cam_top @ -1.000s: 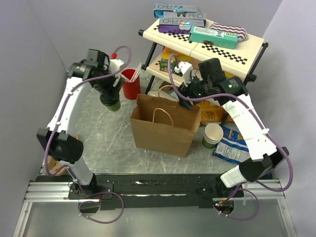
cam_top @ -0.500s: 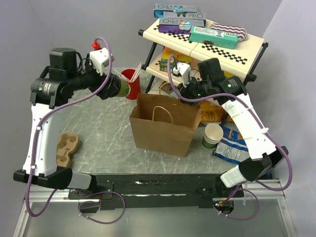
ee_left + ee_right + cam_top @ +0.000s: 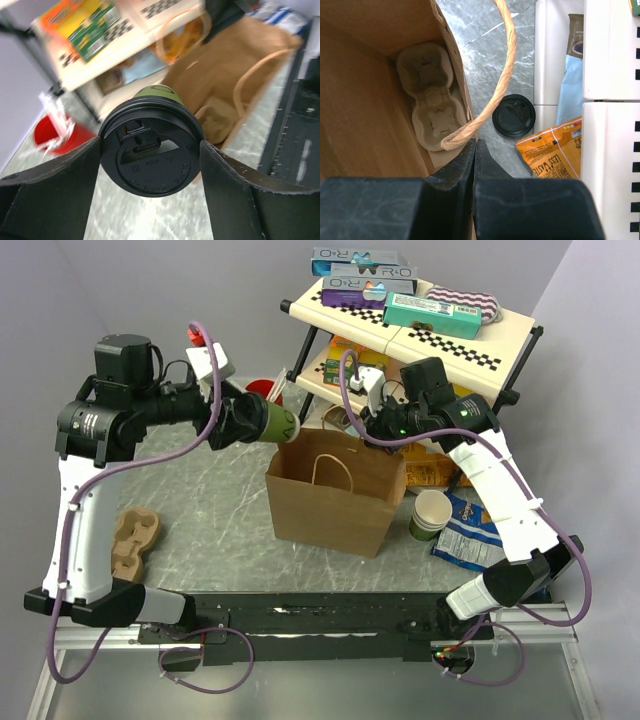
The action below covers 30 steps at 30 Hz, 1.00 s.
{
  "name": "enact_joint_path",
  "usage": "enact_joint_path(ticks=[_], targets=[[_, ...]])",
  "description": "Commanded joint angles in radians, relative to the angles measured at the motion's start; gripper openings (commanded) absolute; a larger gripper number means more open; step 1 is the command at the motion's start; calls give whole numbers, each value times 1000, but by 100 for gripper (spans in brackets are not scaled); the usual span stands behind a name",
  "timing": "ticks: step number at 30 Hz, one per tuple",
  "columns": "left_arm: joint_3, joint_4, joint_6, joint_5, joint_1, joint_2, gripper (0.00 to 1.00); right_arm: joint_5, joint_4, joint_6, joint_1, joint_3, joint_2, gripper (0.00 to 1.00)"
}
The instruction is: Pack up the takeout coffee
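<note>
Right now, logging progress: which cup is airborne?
The black-lidded green cup, tilted in the left hand; the red cup and lidless stack stand on the table.

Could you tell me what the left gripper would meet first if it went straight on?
Probably the far rim of the paper bag: the left gripper, holding the takeout coffee sideways, points at it. Height is unclear; it might pass over, toward the right gripper pinching that rim.

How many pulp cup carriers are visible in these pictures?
2. One carrier lies on the table at the left; the other sits inside the paper bag. Others may be hidden.
</note>
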Motion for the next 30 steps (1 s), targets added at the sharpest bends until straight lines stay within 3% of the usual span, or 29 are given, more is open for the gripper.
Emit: enact_joint_path(ticks=[1, 9, 30], targets=[[28, 47, 24, 126, -52, -5, 1, -17, 26, 22, -1, 32, 10, 0], [6, 24, 88, 74, -178, 21, 1, -26, 25, 30, -1, 38, -3, 0], [-34, -10, 228, -15, -336, 122, 1, 15, 20, 33, 103, 30, -85, 0]])
